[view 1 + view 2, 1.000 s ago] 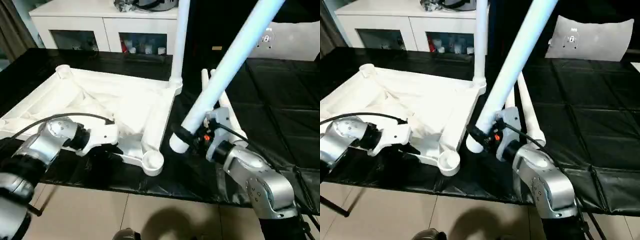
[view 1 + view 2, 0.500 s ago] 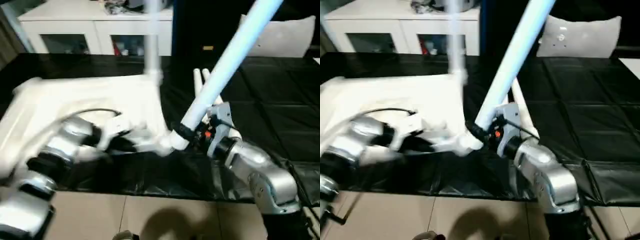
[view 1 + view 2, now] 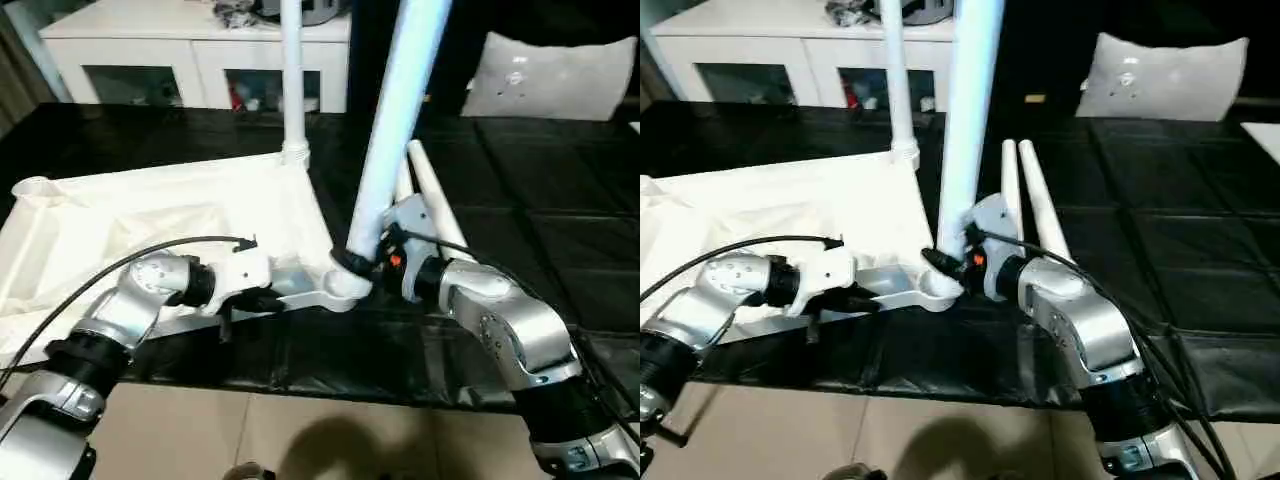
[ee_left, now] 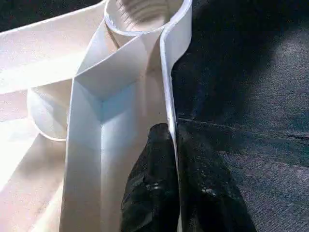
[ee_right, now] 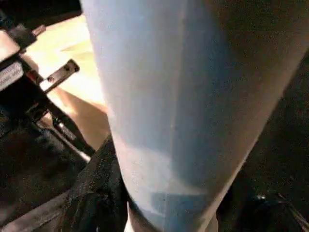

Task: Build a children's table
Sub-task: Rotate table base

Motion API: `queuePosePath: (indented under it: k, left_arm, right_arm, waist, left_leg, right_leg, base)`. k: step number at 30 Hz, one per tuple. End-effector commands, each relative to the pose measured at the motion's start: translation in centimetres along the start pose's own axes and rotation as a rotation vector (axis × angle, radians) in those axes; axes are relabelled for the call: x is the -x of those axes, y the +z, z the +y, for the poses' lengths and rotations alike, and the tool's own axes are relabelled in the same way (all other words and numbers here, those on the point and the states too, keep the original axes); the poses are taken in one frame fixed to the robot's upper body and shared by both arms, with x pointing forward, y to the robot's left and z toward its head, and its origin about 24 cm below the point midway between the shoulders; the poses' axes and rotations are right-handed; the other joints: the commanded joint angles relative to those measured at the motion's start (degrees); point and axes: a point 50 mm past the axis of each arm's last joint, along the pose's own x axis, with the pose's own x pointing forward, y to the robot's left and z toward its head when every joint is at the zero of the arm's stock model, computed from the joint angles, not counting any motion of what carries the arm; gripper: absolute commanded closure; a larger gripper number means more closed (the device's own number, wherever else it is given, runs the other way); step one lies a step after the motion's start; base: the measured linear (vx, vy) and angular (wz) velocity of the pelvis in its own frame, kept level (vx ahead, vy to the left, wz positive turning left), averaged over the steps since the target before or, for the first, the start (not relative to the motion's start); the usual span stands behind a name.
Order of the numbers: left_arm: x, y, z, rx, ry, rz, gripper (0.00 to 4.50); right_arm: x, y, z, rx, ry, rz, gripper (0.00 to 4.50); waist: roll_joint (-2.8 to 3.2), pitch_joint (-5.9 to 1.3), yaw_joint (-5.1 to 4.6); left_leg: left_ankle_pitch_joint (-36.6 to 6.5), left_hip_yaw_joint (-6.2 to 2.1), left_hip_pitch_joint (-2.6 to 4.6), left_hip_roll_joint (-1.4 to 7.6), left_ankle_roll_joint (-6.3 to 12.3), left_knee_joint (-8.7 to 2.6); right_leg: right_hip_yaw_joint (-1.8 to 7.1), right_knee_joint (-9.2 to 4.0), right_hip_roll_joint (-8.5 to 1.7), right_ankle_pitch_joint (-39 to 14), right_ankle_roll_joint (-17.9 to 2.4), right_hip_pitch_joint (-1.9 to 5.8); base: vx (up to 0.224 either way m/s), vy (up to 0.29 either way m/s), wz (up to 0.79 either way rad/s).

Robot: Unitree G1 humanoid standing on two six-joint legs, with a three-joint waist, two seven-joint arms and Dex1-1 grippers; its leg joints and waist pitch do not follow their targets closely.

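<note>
The white tabletop lies underside up on the black table. One leg stands upright in its far corner socket. My left gripper is shut on the tabletop's thin near rim, just short of the near corner socket. My right gripper is shut on a second leg, held almost upright with its lower end at that near socket. In the right wrist view this leg stands between the black fingers. Two loose legs lie on the table behind my right arm.
A white cabinet stands behind the table and a grey cushion leans at the back right. The table's near edge drops to tan floor. A black cable arcs over my left forearm.
The held leg swung from a steep lean to nearly upright, its lower end now at the near corner socket. My left gripper closed on the rim. The tabletop turned and the camera shifted.
</note>
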Motion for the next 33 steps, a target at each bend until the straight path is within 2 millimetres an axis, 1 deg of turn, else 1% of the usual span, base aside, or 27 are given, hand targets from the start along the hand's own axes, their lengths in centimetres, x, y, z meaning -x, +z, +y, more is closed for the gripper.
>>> queuePosePath:
  k: [1,2,3,5,6,7,8,10,12,14,15,17,20,22,23,25,26,31,32,33]
  left_arm:
    - [-0.4,-1.2,-1.4,0.043,-0.088,0.043,4.5]
    - [-0.3,-1.0,-1.6,0.055,-0.11,0.026,4.5]
    - [-0.3,-1.0,-1.6,0.055,-0.115,0.024,4.5]
    - [-0.3,-0.9,-1.8,0.059,-0.131,0.003,4.5]
    - [-0.3,-0.7,-1.9,0.057,-0.146,-0.014,4.5]
    - [-0.3,-0.7,-1.9,0.057,-0.146,-0.014,4.5]
    - [-0.4,-0.6,-2.0,0.055,-0.157,-0.026,4.5]
    - [-0.5,-0.5,-2.2,0.051,-0.176,-0.032,4.5]
    - [-0.6,-0.4,-2.4,0.045,-0.168,-0.02,4.5]
    - [-0.6,-0.5,-2.0,0.038,-0.135,-0.004,4.5]
    - [-0.6,-0.5,-1.9,0.037,-0.128,-0.001,4.5]
    - [-0.5,-0.5,-1.8,0.035,-0.127,0.001,4.5]
    - [-0.4,-0.5,-1.8,0.031,-0.129,0.002,4.5]
    - [-0.4,-0.5,-1.7,0.033,-0.124,0.004,4.5]
    - [-0.3,-0.6,-1.7,0.03,-0.127,0.013,4.5]
    - [-0.2,-0.6,-1.7,0.03,-0.128,0.014,4.5]
    - [-0.2,-0.6,-1.7,0.028,-0.133,0.01,4.5]
    - [-0.2,-0.3,-1.8,0.02,-0.157,-0.013,4.5]
    - [-0.3,-0.1,-1.9,0.018,-0.171,-0.027,4.5]
    - [-0.3,-0.1,-1.9,0.018,-0.171,-0.027,4.5]
  right_arm:
    - [-0.2,0.0,0.1,0.01,0.023,0.026,2.6]
    - [-0.3,-0.1,0.1,0.0,0.031,0.023,2.6]
    - [-0.3,-0.1,0.1,-0.001,0.033,0.02,2.6]
    - [-0.4,-0.1,0.2,-0.019,0.04,0.007,2.6]
    - [-0.5,-0.1,0.3,-0.024,0.044,0.005,2.6]
    - [-0.5,-0.1,0.3,-0.024,0.044,0.005,2.6]
    - [-0.6,-0.1,0.3,-0.026,0.048,0.004,2.6]
    - [-0.7,-0.2,0.3,-0.026,0.051,0.009,2.6]
    - [-0.8,-0.4,0.4,-0.039,0.07,0.026,2.6]
    - [-0.8,-0.7,0.6,-0.039,0.09,0.05,2.6]
    - [-0.7,-0.8,0.7,-0.037,0.101,0.063,2.6]
    - [-0.6,-1.2,0.7,-0.044,0.112,0.085,2.6]
    - [-0.5,-1.6,0.8,-0.064,0.118,0.097,2.6]
    - [-0.5,-1.6,0.7,-0.066,0.117,0.099,2.6]
    - [-0.3,-1.7,0.7,-0.069,0.122,0.106,2.6]
    - [-0.2,-1.7,0.8,-0.07,0.126,0.109,2.6]
    - [-0.1,-1.8,0.7,-0.067,0.125,0.111,2.6]
    - [-0.3,-1.9,0.6,-0.064,0.117,0.105,2.6]
    - [-0.5,-2.0,0.6,-0.081,0.117,0.097,2.6]
    - [-0.5,-2.0,0.6,-0.081,0.117,0.097,2.6]
  waist:
    - [-0.42,-3.37,0.29]
    - [-0.61,-3.36,0.26]
    - [-0.59,-3.42,0.27]
    - [-0.66,-3.49,0.34]
    - [-0.52,-3.5,0.36]
    - [-0.58,-3.51,0.37]
    - [-0.67,-3.51,0.53]
    - [-0.73,-3.5,0.65]
    - [-0.69,-3.45,0.71]
    - [-0.75,-3.31,0.89]
    - [-0.88,-3.24,0.91]
    - [-0.79,-3.17,1.07]
    - [-0.88,-3.14,1.02]
    - [-0.83,-3.17,0.99]
    - [-0.67,-3.16,0.99]
    - [-0.81,-3.2,1.03]
    - [-0.57,-3.19,1.08]
    - [-0.73,-3.31,1.04]
    - [-0.47,-3.27,1.05]
    - [-0.54,-3.28,1.01]
  left_leg:
    - [-24.0,-0.64,1.07,1.17,-2.96,-4.66]
    - [-24.6,-0.56,1.21,1.23,-3.03,-4.68]
    - [-24.7,-0.62,1.22,1.23,-3.09,-4.7]
    - [-25.5,-0.52,1.41,1.27,-3.26,-4.72]
    - [-25.5,-0.53,1.37,1.24,-3.3,-4.76]
    - [-25.5,-0.49,1.34,1.23,-3.31,-4.77]
    - [-25.9,-0.45,1.49,1.27,-3.29,-4.74]
    - [-25.5,-0.44,1.34,1.29,-3.29,-4.81]
    - [-25.6,-0.43,1.37,1.31,-3.4,-4.82]
    - [-26.3,-0.45,1.51,1.25,-3.4,-4.78]
    - [-26.5,-0.45,1.51,1.25,-3.39,-4.8]
    - [-27.4,-0.62,1.63,1.25,-3.57,-4.84]
    - [-28.3,-0.77,1.67,1.2,-3.76,-4.85]
    - [-28.7,-0.83,1.72,1.18,-3.85,-4.84]
    - [-28.9,-0.83,1.75,1.18,-3.87,-4.85]
    - [-28.7,-0.81,1.68,1.17,-3.78,-4.86]
    - [-28.5,-0.82,1.68,1.21,-3.78,-4.89]
    - [-27.9,-0.71,1.53,1.26,-3.75,-4.96]
    - [-27.9,-0.71,1.49,1.25,-3.79,-4.99]
    - [-28.0,-0.67,1.46,1.23,-3.81,-4.97]
  right_leg:
    - [1.55,-5.07,-2.53,-28.4,-6.9,1.6]
    - [1.58,-5.09,-2.45,-27.9,-7.2,1.35]
    - [1.56,-4.99,-2.49,-27.5,-7.4,1.4]
    - [1.67,-4.93,-2.33,-25.9,-7.9,1.2]
    - [1.67,-4.85,-2.3,-25.3,-8.2,1.26]
    - [1.68,-4.86,-2.31,-25.0,-8.3,1.28]
    - [1.71,-4.83,-2.29,-24.6,-8.5,1.22]
    - [1.72,-4.73,-2.33,-24.3,-8.6,1.36]
    - [1.75,-4.82,-2.39,-25.0,-8.4,1.36]
    - [1.73,-5.15,-2.44,-27.6,-7.4,1.24]
    - [1.72,-5.25,-2.43,-28.5,-7.1,1.17]
    - [1.64,-5.52,-2.52,-31.2,-5.9,1.03]
    - [1.55,-5.83,-2.52,-33.1,-5.0,0.89]
    - [1.51,-5.89,-2.53,-33.5,-4.8,0.81]
    - [1.54,-5.95,-2.5,-33.4,-4.8,0.74]
    - [1.56,-5.89,-2.48,-32.8,-5.0,0.81]
    - [1.61,-5.81,-2.49,-32.2,-5.2,0.75]
    - [1.66,-5.52,-2.41,-29.6,-6.1,0.9]
    - [1.69,-5.44,-2.44,-29.0,-6.5,0.89]
    - [1.68,-5.49,-2.44,-29.0,-6.6,0.88]
  base:
    - [0.0,0.0,0.0]
    - [0.0,0.0,0.0]
    - [0.0,0.0,0.0]
    - [0.0,0.0,0.0]
    - [0.0,0.0,0.0]
    - [0.0,0.0,0.0]
    - [0.0,0.0,0.0]
    - [0.0,0.0,0.0]
    - [0.0,0.0,0.0]
    - [0.0,0.0,0.0]
    - [0.0,0.0,0.0]
    - [0.0,0.0,0.0]
    - [0.0,0.0,0.0]
    - [0.0,0.0,0.0]
    - [0.0,0.0,0.0]
    - [0.0,0.0,0.0]
    - [0.0,0.0,0.0]
    - [0.0,0.0,0.0]
    - [0.0,0.0,0.0]
    - [0.0,0.0,0.0]
